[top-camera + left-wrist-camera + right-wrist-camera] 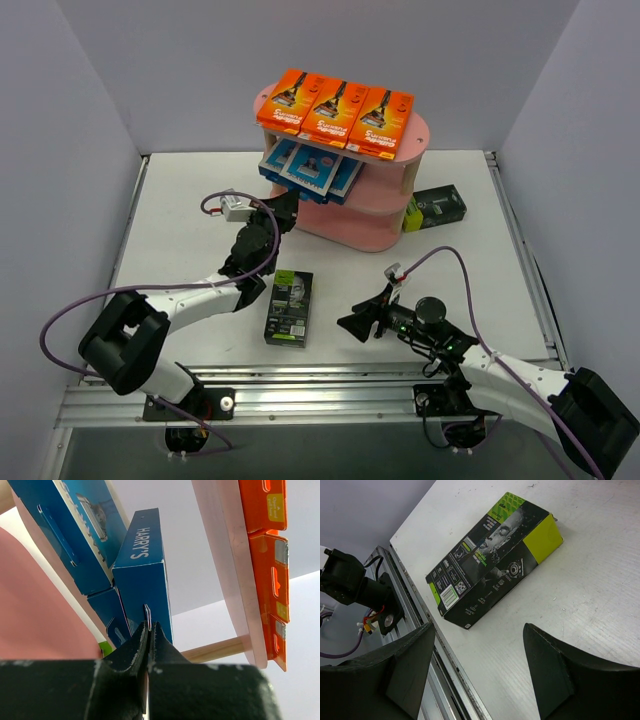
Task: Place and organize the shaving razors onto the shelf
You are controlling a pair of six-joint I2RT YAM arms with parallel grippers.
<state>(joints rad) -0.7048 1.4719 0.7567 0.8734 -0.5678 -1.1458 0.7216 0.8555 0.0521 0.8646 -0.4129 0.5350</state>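
Note:
The pink shelf (385,225) stands at the back of the table with three orange razor packs (335,108) side by side on its top board. Blue-and-white packs (312,168) lean on the middle board. My left gripper (288,207) reaches up to their lower edge. In the left wrist view it (149,625) is shut on the thin hang tab of a blue pack (142,575). A black-and-lime pack (288,307) lies flat on the table. My right gripper (352,322) hovers just right of it, open and empty (479,630), with the pack (492,555) ahead of its fingers.
Another black-and-lime pack (435,208) rests at the shelf's right end, by the bottom board. The metal rail (330,378) of the near table edge runs just below the right gripper. White walls close in the left, back and right sides.

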